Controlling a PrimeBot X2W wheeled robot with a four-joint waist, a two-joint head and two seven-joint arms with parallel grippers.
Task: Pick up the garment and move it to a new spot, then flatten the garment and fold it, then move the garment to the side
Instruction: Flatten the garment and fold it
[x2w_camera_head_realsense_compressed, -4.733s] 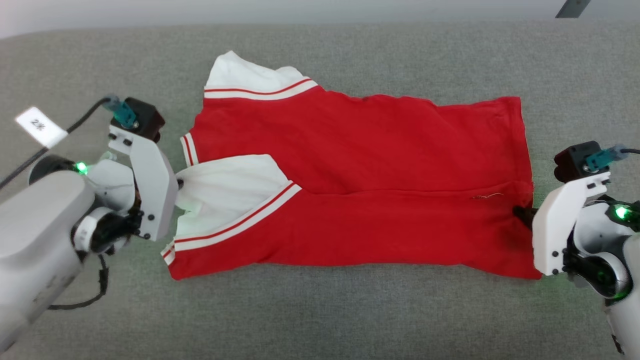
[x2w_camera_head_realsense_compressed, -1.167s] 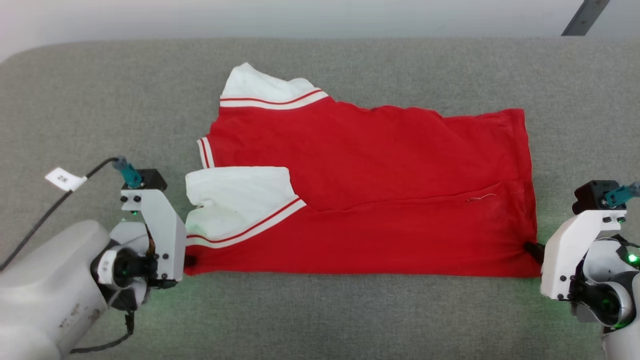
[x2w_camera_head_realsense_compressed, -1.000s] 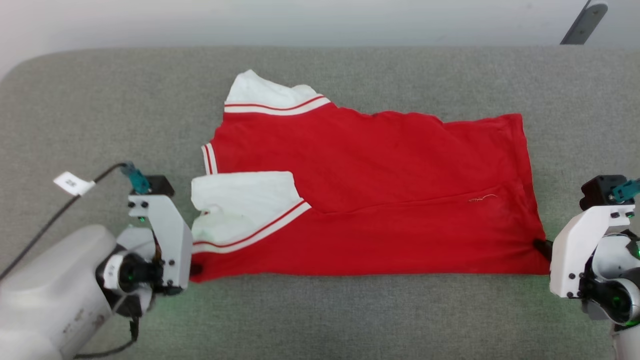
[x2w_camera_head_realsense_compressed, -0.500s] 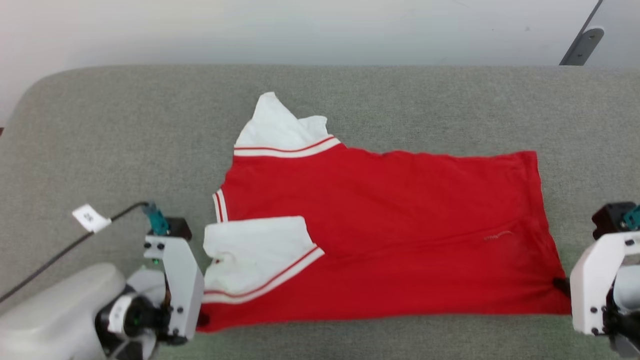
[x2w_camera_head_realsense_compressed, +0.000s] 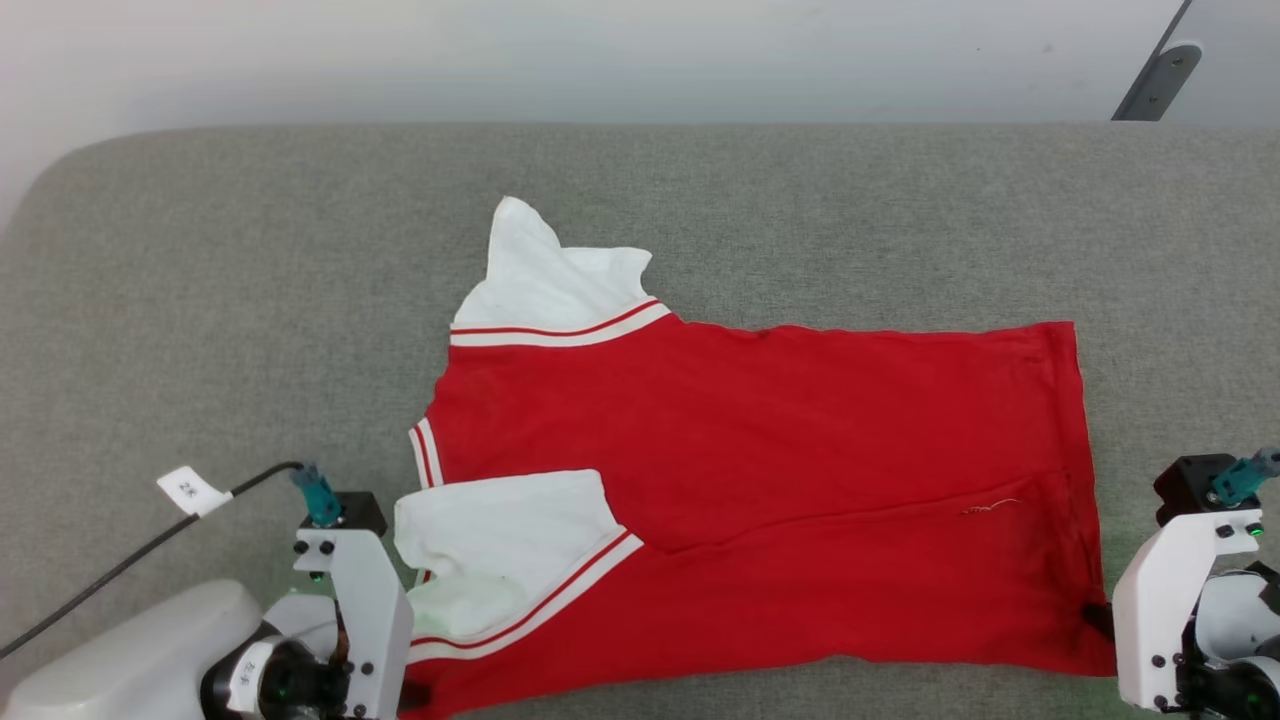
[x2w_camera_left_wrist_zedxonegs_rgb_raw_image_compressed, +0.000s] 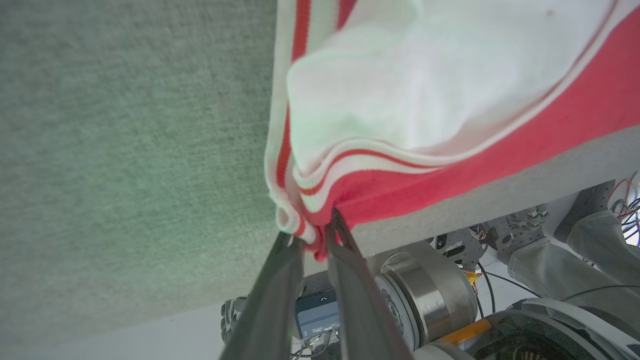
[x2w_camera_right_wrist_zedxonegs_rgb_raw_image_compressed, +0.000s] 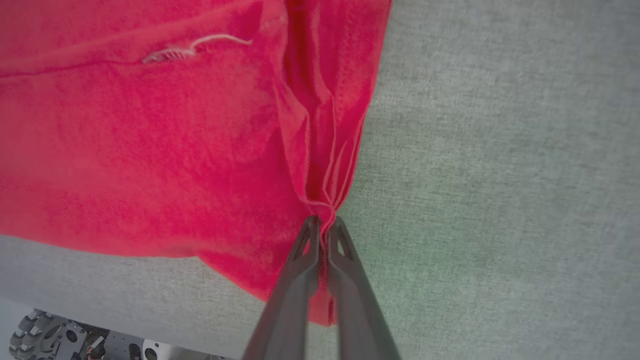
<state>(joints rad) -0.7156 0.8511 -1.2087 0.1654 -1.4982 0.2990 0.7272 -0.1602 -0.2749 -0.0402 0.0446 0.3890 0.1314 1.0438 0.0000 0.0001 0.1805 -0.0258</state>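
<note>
The left claw has its two dark fingers standing a narrow way apart. The red-and-white striped corner of the garment is bunched between their tips, at the worktop's near edge. Whether the tips are pressing on that corner I cannot tell. The right claw is pinched tight on the garment's red hem corner, and creases fan out from the grip into the cloth.

Between the two claws the garment lies flat across the near half of the grey worktop, collar end toward the left edge and hem toward the right edge. Its near long side runs close along the worktop's near edge. Its back is uppermost, plain red with no lettering in sight.

One white sleeve is folded inward over the red body just beside the left claw, its striped band running on a slant. The other white sleeve sticks out toward the far edge. A short pale loose thread lies on the red cloth near the hem.

A black cable with a small white tag runs from the left wrist over the worktop toward the left edge.
</note>
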